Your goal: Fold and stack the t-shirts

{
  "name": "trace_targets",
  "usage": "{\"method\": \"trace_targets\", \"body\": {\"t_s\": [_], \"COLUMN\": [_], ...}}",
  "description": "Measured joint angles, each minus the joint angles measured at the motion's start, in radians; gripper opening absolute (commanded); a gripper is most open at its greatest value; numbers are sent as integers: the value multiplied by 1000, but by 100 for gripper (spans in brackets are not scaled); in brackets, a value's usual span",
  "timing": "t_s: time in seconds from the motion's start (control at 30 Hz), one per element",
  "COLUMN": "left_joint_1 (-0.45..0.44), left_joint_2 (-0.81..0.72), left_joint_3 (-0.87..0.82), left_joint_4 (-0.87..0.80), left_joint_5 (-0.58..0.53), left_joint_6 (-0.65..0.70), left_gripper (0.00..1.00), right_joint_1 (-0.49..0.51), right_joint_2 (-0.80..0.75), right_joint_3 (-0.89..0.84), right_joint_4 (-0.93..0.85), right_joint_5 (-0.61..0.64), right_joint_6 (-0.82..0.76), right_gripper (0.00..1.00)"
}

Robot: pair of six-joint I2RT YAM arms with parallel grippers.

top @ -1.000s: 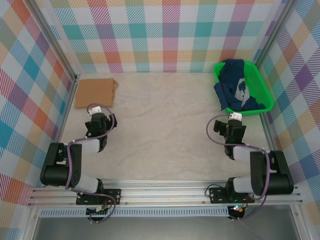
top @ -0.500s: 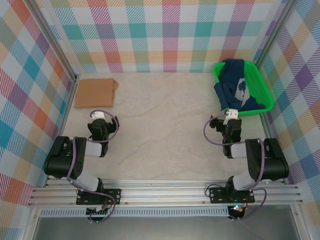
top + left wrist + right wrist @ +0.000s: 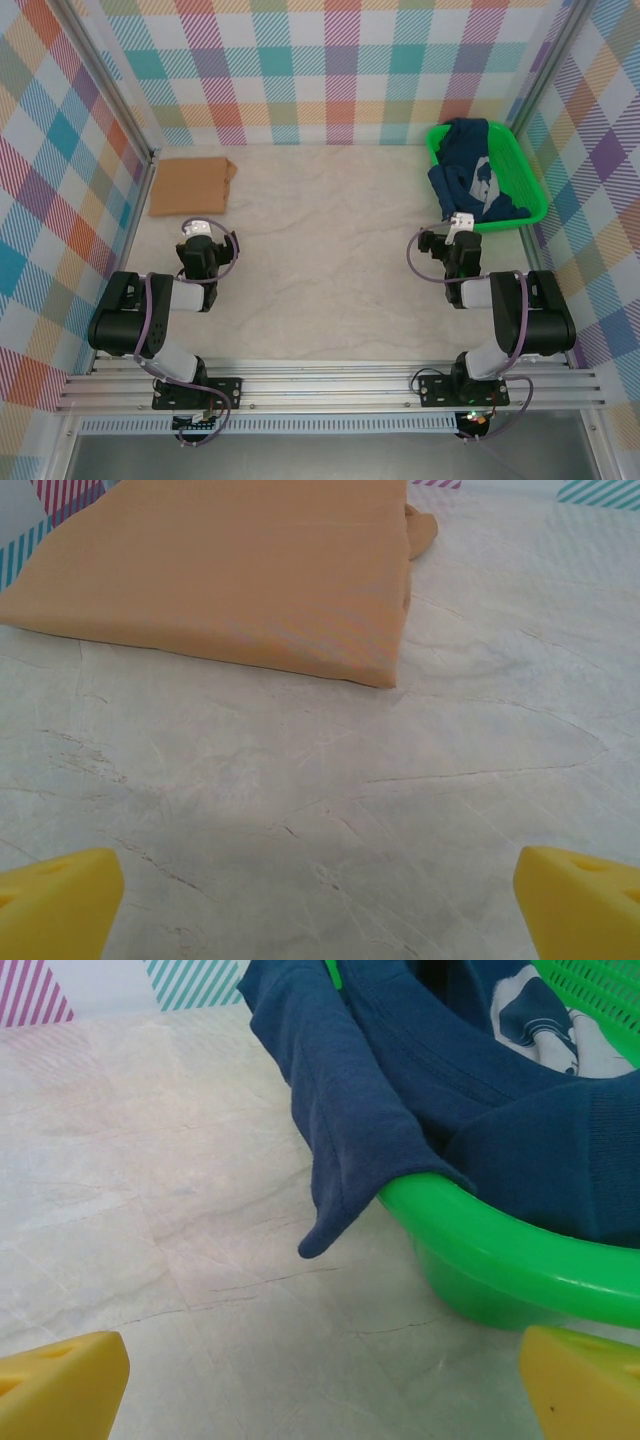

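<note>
Right gripper [image 3: 320, 1395] was open, yellow tips wide apart at the bottom corners of the right wrist view, nothing between them. Left gripper [image 3: 320, 905] was the same, open over bare table [image 3: 330, 250].

Risks, as I judged them:
- Nearest grab point was the flap of the navy t-shirt [image 3: 400, 1090] hanging over the green basket [image 3: 500, 1255] rim. Closing too close to the rim could have clipped plastic with the cloth.
- A pull on that flap alone could have dragged or tipped the basket, since most of the shirt's bulk sat inside it.
- The cloth was bunched in layers, so a one-layer pinch would probably have brought it out twisted.

Orientation: the navy shirt was crumpled in the basket at upper right of the top view. Its long axis ran roughly bottom to top of that frame. The flap tip pointed down-left in the wrist view. I couldn't tell neck from hem.

Tan-orange t-shirt [image 3: 230, 570] lay folded at upper left of the top view, long axis left-right, print hidden.
</note>
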Motion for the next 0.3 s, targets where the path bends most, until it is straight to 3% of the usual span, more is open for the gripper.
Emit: {"method": "trace_targets", "body": {"t_s": [0.3], "left_joint_1": [-4], "left_joint_2": [0], "left_joint_3": [0], "left_joint_4": [0], "left_joint_5": [0], "left_joint_6": [1], "left_gripper": [100], "right_joint_1": [-1], "right_joint_2": [0], "right_joint_3": [1], "right_joint_4": [-11], "right_joint_5": [-24], "right_joint_6": [-13], "right_gripper": [100]}}
